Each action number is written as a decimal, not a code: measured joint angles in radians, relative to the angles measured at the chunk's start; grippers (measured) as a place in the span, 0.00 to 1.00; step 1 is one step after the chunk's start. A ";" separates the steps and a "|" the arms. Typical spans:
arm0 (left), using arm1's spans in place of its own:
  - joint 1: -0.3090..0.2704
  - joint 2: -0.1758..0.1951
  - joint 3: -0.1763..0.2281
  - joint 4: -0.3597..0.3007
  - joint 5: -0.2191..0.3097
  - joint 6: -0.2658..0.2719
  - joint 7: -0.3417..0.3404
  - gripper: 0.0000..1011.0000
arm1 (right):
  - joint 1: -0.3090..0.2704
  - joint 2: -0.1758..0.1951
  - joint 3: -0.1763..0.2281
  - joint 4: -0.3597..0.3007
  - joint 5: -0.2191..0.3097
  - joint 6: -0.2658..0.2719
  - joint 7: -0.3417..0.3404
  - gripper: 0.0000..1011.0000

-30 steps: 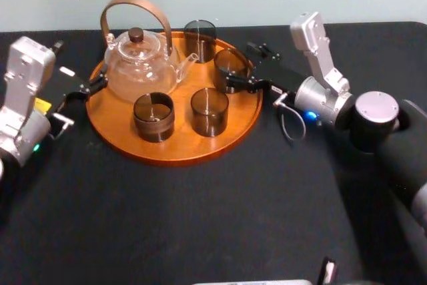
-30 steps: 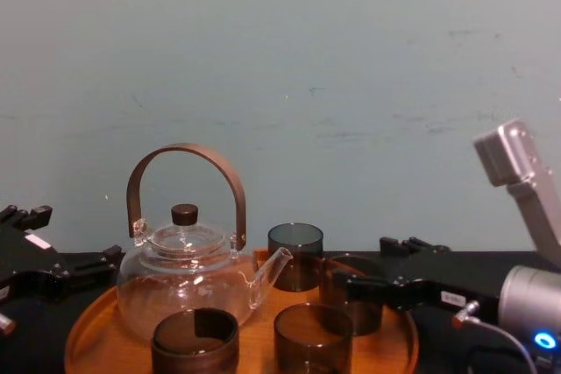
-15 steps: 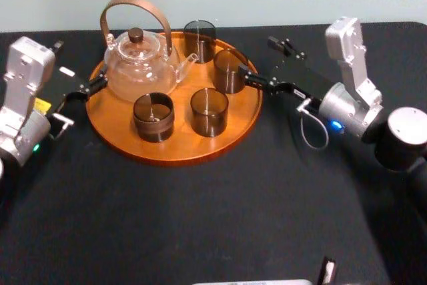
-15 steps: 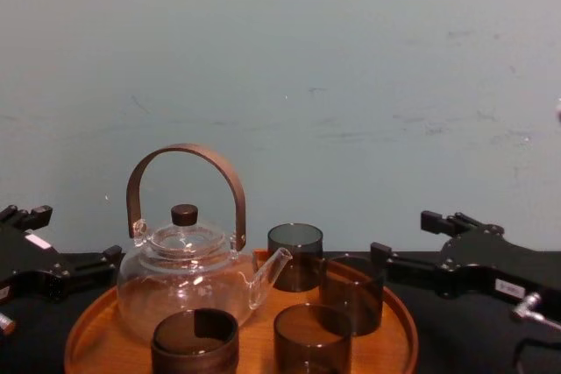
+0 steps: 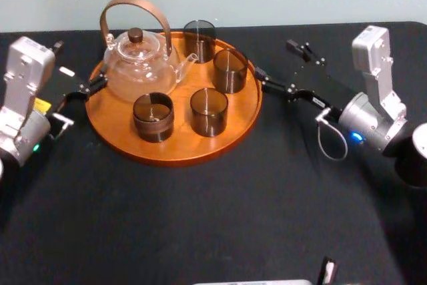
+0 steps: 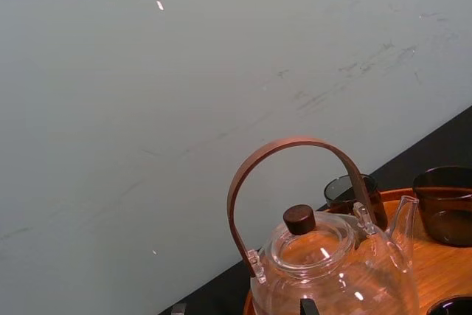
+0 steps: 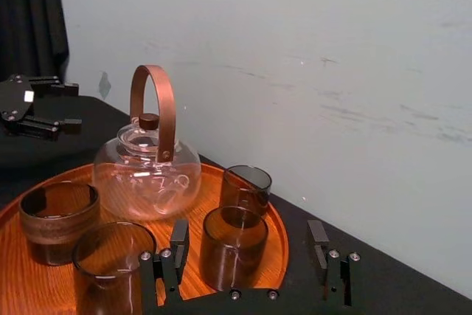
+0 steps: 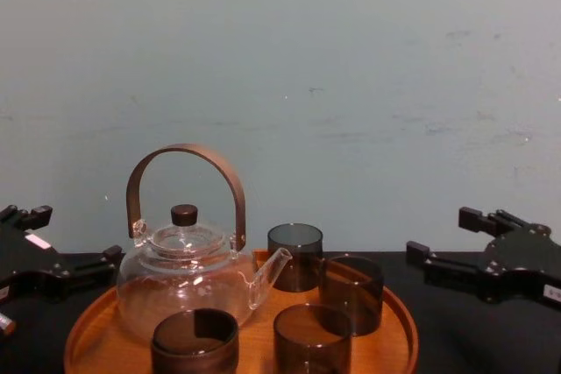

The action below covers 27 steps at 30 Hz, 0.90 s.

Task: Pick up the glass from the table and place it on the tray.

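Well, my right claw (image 5: 275,59) hangs over the counter (image 5: 200,225) just off the right rim of the tray (image 5: 179,139). Its two fingers are spread wide with nothing between them, and they point toward the tray. The glass (image 5: 230,70) stands upright on the tray, near that right rim. My nearer fingertip is close to it but clear of it. In the right wrist view the same glass sits in front of the gap between my fingers, out beyond their tips.

Three other glasses (image 5: 209,111) are upright on the tray too: one at the back, two toward the front. A clear teapot (image 5: 139,65) with a brown arched handle takes up the tray's back left part.

My left claw (image 5: 79,66) waits at the tray's left side, low over the counter. Its fingers are also parted and empty, and one tip lies just beside the rim.
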<state>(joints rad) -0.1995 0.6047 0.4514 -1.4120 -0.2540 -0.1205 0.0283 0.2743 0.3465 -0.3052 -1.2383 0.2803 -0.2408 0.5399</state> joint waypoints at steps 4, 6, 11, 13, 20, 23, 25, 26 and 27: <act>0.000 0.000 0.000 0.000 0.000 0.000 0.000 0.99 | -0.013 0.010 0.005 -0.012 0.006 -0.003 -0.015 0.99; 0.000 0.000 0.000 0.000 0.000 0.000 0.000 0.99 | -0.021 0.015 0.011 -0.018 0.011 -0.006 -0.025 0.99; 0.000 0.000 0.000 0.000 0.000 0.000 0.000 0.99 | -0.038 0.024 0.027 -0.028 0.016 -0.009 -0.047 0.99; 0.000 0.000 0.000 0.000 0.000 0.000 0.000 0.99 | -0.048 0.028 0.036 -0.033 0.017 -0.011 -0.059 0.99; 0.000 0.000 0.000 0.000 0.000 0.000 0.000 0.99 | -0.084 0.037 0.074 -0.051 0.028 -0.025 -0.086 0.99; 0.000 0.000 0.000 0.000 0.000 0.000 0.000 0.99 | -0.099 0.041 0.092 -0.055 0.025 -0.032 -0.106 0.99; 0.000 0.000 0.000 0.000 0.000 0.000 0.000 0.99 | -0.109 0.043 0.107 -0.056 0.020 -0.037 -0.119 0.99; 0.000 0.000 0.000 0.000 0.000 0.000 0.000 0.99 | -0.111 0.043 0.113 -0.055 0.019 -0.038 -0.123 0.99; 0.000 0.000 0.000 0.000 0.000 0.000 0.000 0.99 | -0.113 0.043 0.118 -0.053 0.017 -0.040 -0.127 0.99</act>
<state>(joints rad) -0.1995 0.6047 0.4514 -1.4120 -0.2539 -0.1205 0.0283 0.1613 0.3900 -0.1876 -1.2915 0.2978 -0.2810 0.4128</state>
